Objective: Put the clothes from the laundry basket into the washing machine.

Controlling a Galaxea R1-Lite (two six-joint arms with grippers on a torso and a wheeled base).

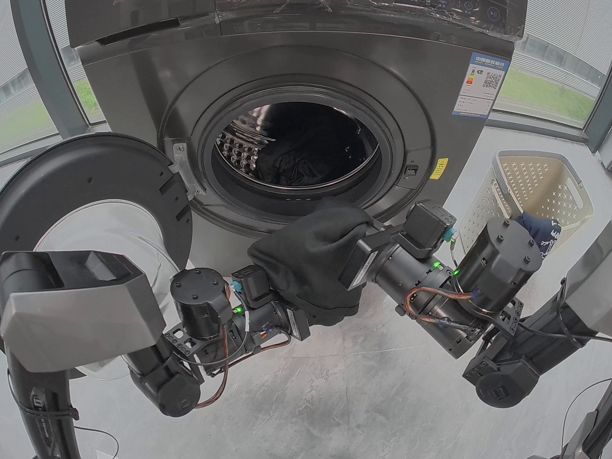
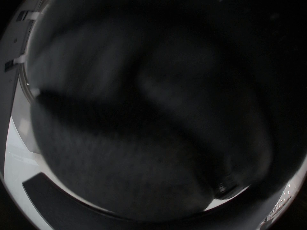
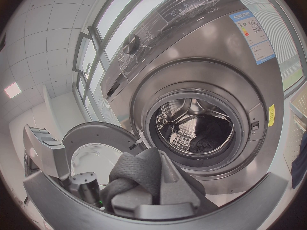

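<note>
Washer mouth (image 1: 296, 145) open; door (image 1: 89, 173) swung wide L

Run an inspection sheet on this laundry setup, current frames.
surface: grey veined floor
job's things: washing machine with door open; dark clothes in the drum; black garment held in front of the opening; basket at the robot's right, holding a dark blue garment
clutter: nothing seen
grippers: right gripper shut on the black garment; left gripper covered by it, also shut
cables: thin leads looped at both wrists
surroundings: windows behind the machine
</note>
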